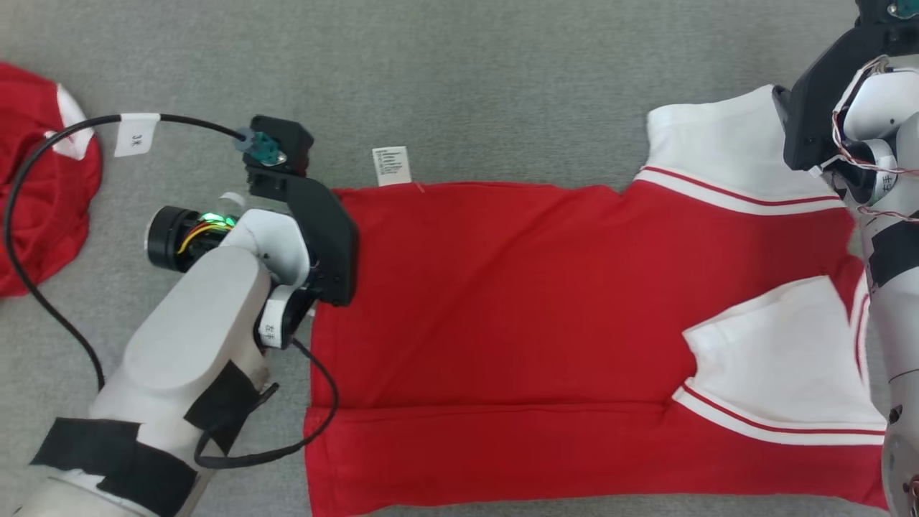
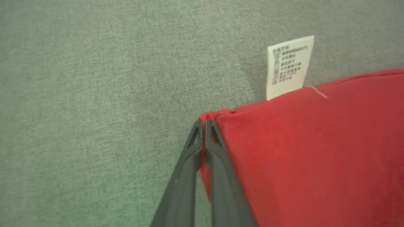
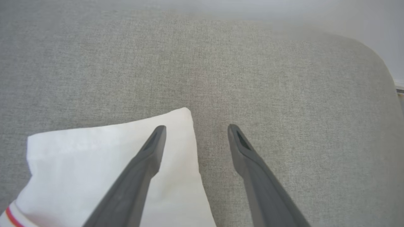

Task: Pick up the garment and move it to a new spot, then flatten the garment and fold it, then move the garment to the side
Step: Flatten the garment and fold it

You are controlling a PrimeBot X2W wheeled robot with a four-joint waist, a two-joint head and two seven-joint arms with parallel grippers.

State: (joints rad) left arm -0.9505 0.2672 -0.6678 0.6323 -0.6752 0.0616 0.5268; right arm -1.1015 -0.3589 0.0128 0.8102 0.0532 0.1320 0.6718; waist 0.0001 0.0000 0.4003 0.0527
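Head view is showing the garment (image 1: 502,301), a red shirt with white sleeves, lying flat on the gray cloth surface (image 1: 467,79). It is taking up the middle and right of the picture. A long crease is running across it close to the near edge. A white tag (image 1: 392,165) is sticking out from the far edge of the garment, close to its far left corner. The left arm is reaching down to that corner.

In the left wrist view, the left gripper (image 2: 204,122) is pinching the corner of the garment. Its two dark fingers are pressing together, and a bit of red cloth is showing between them and bunching up at the tips. The white tag is lying near the tips, on the gray.

Over on the right, the right arm is hanging above the far white sleeve (image 1: 718,143). In the right wrist view, the right gripper (image 3: 196,129) is standing wide open and holding nothing. One finger is pointing over the corner of the white sleeve, and the other is pointing over bare gray surface. Whether the tips are touching down cannot be told.

Far off to the left, well apart from the garment, a second red cloth (image 1: 36,194) is lying in a heap. A black cable (image 1: 201,121) is looping from the left arm across it.
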